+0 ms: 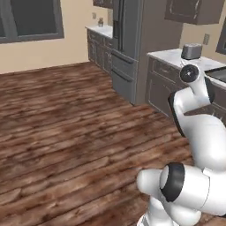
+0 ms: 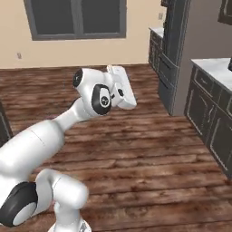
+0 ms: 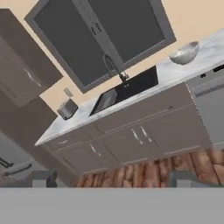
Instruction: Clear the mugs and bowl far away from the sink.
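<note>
Glossy white plastic-looking shells cover the robot arm point(image 2: 54, 131), broken by matt black joint bands. Below it the floor point(image 1: 66, 132) is dark brown wood planking, grain strongly marked, with a slight sheen. A pale marble-like worktop point(image 3: 175, 72), smooth and faintly veined, carries a matt black sink point(image 3: 129, 89) and a silvery grey bowl point(image 3: 184, 53) with a soft metallic shine. Cabinet fronts point(image 3: 144, 127) are matt dark grey with small bright metal handles. The fridge point(image 1: 128, 48) looks like brushed grey steel; the toaster point(image 1: 191, 51) is dull grey metal
</note>
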Motion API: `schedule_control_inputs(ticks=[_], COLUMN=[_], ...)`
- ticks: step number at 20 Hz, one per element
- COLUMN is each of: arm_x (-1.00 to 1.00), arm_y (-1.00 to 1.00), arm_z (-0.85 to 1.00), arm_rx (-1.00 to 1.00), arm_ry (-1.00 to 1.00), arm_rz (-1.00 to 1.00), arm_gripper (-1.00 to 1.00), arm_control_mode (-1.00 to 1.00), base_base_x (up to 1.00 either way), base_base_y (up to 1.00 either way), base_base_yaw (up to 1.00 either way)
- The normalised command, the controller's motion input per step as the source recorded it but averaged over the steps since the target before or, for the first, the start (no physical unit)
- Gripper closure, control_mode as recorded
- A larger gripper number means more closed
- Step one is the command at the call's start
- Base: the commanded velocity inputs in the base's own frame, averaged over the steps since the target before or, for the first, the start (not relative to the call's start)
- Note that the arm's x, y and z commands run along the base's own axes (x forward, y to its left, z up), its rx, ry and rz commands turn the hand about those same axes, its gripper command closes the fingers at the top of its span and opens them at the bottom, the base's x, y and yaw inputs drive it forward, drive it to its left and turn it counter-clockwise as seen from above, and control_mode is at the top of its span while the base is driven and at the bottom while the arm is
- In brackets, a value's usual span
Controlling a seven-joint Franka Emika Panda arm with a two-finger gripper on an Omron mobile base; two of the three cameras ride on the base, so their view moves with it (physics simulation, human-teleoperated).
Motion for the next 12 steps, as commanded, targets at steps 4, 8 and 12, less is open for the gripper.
schedule_control_inputs(ticks=[4, 8, 12], arm_x=[0.0, 0.0, 0.0], arm_y=[0.0, 0.0, 0.0], arm_z=[0.0, 0.0, 0.0], arm_rx=[0.0, 0.0, 0.0], arm_ry=[0.0, 0.0, 0.0], arm_rz=[0.0, 0.0, 0.0], arm_gripper=[-1.0, -1.0, -1.0], arm_control_mode=[1.0, 1.0, 1.0], base_base_x=[0.02, 0.1, 0.04], base_base_y=[0.0, 0.03, 0.01], base_base_yaw=[-1.0, -1.0, -1.0])
